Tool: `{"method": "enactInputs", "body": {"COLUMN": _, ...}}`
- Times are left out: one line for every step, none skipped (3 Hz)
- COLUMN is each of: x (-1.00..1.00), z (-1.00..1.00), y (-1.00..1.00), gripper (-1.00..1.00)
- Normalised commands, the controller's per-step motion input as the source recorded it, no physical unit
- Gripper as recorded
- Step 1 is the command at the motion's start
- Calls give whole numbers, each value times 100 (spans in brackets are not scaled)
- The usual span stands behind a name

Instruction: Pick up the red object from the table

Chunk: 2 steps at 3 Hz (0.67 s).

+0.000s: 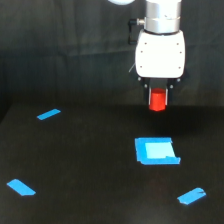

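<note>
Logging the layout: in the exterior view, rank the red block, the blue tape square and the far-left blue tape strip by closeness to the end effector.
1. Small red stubby block, at the end effector.
2. Blue tape square, below it on the black table.
3. Blue tape strip, low at the view's left.

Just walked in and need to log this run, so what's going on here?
A single robot arm's claw has the red object in its grip, hanging above the black table. In the exterior view the object sits higher than the blue tape square, which lies flat on the table. Three loose blue tape strips are scattered around; nothing else is being handled.
</note>
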Motion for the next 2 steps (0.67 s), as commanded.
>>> {"method": "enactInputs", "body": {"x": -7, "z": 30, "y": -12, "gripper": -100}}
{"method": "enactInputs", "body": {"x": -3, "z": 25, "y": -13, "gripper": -95}}
